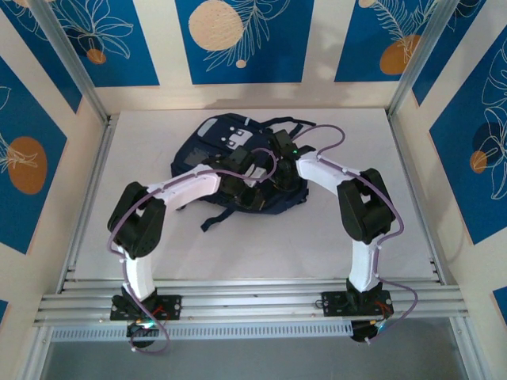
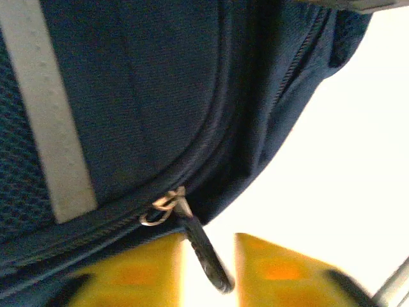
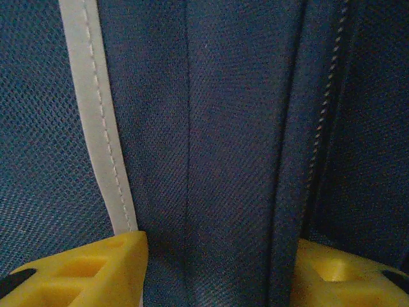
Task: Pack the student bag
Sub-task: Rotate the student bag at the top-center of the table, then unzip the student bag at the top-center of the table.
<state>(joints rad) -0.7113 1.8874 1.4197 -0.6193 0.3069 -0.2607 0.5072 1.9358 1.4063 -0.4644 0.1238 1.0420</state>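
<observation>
Top view: the student bag point(image 1: 230, 150) is seen lying flat on the white tabletop point(image 1: 261, 245), in the far middle part, with its black straps trailing toward the near side. A small white-grey patch point(image 1: 238, 138) is noted on its upper face. Both arms are bent inward over the bag: the left arm point(image 1: 186, 190) from the near left, the right arm point(image 1: 333, 174) from the near right. Their wrists are brought close together above the bag's near half.

Left wrist view: the left pincer point(image 2: 209, 262) is held at the bag's edge, where navy fabric gives way to bare tabletop. Its yellow fingers point(image 2: 128, 278) are parted. A black zipper pull point(image 2: 206, 249) hangs down into the gap between them. The gap is wider than the pull, and no squeeze on the pull is seen; the pincer is recorded as open, with nothing in its hold. The pull is joined to a small metal ring point(image 2: 156, 214) on the zipper line. A light grey strip point(image 2: 54, 128) runs down the fabric to the left of the ring.

Right wrist view: the right pincer point(image 3: 220, 272) is set directly against the bag. Its yellow fingers point(image 3: 83, 272) stand well apart, and navy fabric spans the whole gap between them. Whether that fabric is pinched or merely pressed cannot be told. A grey trim band point(image 3: 96, 115) runs down to the left finger; a line of zipper teeth point(image 3: 326, 115) runs down toward the right one.
</observation>
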